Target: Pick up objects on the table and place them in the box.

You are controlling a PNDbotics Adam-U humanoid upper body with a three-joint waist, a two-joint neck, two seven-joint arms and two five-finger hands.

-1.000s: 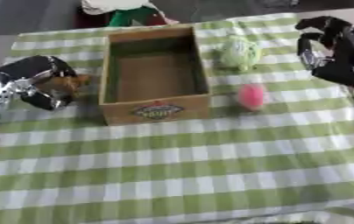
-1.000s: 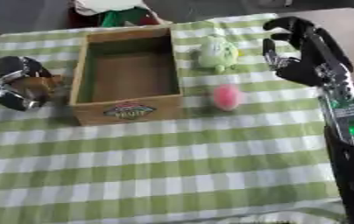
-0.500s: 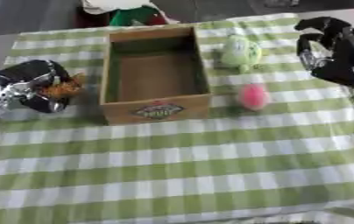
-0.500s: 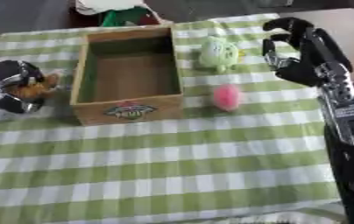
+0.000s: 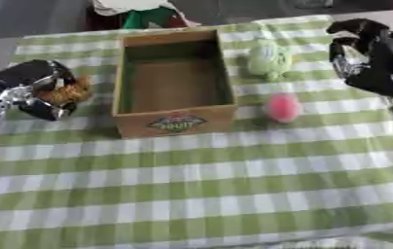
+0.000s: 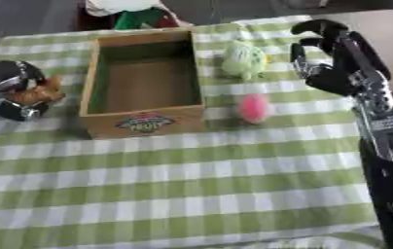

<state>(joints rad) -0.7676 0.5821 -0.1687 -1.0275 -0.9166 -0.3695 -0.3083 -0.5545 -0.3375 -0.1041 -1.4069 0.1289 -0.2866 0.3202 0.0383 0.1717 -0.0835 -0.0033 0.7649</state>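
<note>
An open cardboard box (image 5: 174, 87) stands on the green checked cloth, with nothing visible inside. Left of it my left hand (image 5: 31, 87) is curled round a small brown-orange thing (image 5: 63, 91). A pale green soft toy (image 6: 243, 59) lies just right of the box's far end. A pink rounded thing (image 6: 254, 108) lies by the box's near right corner. My right hand (image 6: 329, 63) hovers to the right of the green toy with fingers curled and nothing in them.
Beyond the table's far edge lies a red, green and white bundle (image 5: 140, 12) behind the box. Bare tabletop (image 6: 387, 29) shows at the far right beyond the cloth. The near half of the cloth (image 5: 200, 194) holds nothing.
My left hand with the brown-orange thing has shifted slightly away from the box. The right hand has hardly moved.
</note>
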